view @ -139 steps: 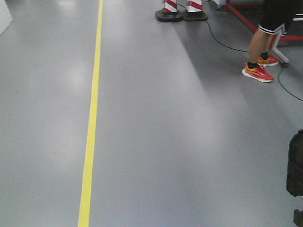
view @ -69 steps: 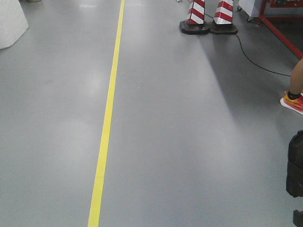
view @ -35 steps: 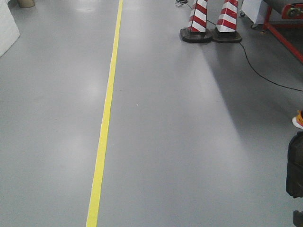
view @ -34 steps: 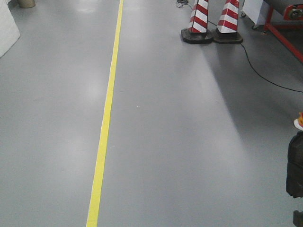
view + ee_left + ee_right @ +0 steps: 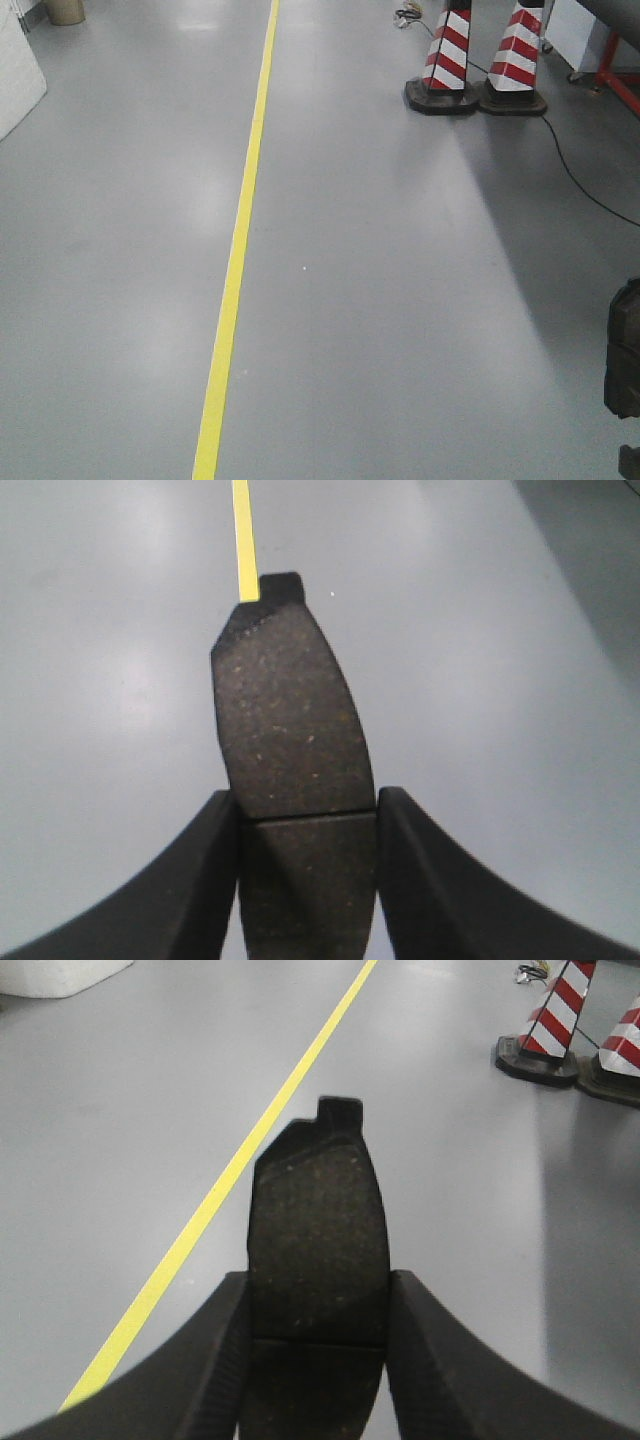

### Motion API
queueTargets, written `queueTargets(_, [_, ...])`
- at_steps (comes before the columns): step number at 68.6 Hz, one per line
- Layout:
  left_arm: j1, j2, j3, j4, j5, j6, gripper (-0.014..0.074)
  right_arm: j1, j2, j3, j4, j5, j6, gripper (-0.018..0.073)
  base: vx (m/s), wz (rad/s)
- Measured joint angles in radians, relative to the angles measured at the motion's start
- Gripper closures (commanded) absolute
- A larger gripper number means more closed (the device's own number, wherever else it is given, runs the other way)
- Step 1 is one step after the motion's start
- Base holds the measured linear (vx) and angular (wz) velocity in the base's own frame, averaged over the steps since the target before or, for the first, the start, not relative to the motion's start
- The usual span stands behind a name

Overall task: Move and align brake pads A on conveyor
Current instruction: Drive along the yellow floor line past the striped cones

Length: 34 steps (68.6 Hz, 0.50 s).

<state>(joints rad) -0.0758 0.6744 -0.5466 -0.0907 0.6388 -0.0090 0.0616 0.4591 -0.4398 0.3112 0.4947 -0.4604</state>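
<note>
In the left wrist view, a dark-grey brake pad (image 5: 290,710) with a thin groove across it sticks out forward from my left gripper (image 5: 307,820), whose jaws are shut on its sides. My right gripper (image 5: 318,1310) is likewise shut on a second brake pad (image 5: 318,1220), held lengthwise above the grey floor. Both pads hang in the air, touching nothing else. The end of the conveyor belt shows at the top right corner of the front view. Neither gripper shows in the front view.
A yellow floor line (image 5: 240,250) runs ahead on the grey floor. Two red-and-white cones (image 5: 480,60) stand at the far right, with a black cable (image 5: 580,185) trailing from them. A red frame leg (image 5: 622,92), a white block (image 5: 15,80) and a black part (image 5: 625,350) sit at the edges.
The front view has advanced along the floor. The cones have shifted down and right in the frame, and the person's orange shoe has left the view.
</note>
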Motion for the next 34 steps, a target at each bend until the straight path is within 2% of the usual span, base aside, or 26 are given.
queueTargets(34, [0.000,0.000,0.000,0.000,0.000,0.000,0.0537,0.000,0.000,0.000,0.000,0.000,0.000,0.0562,0.58,0.01])
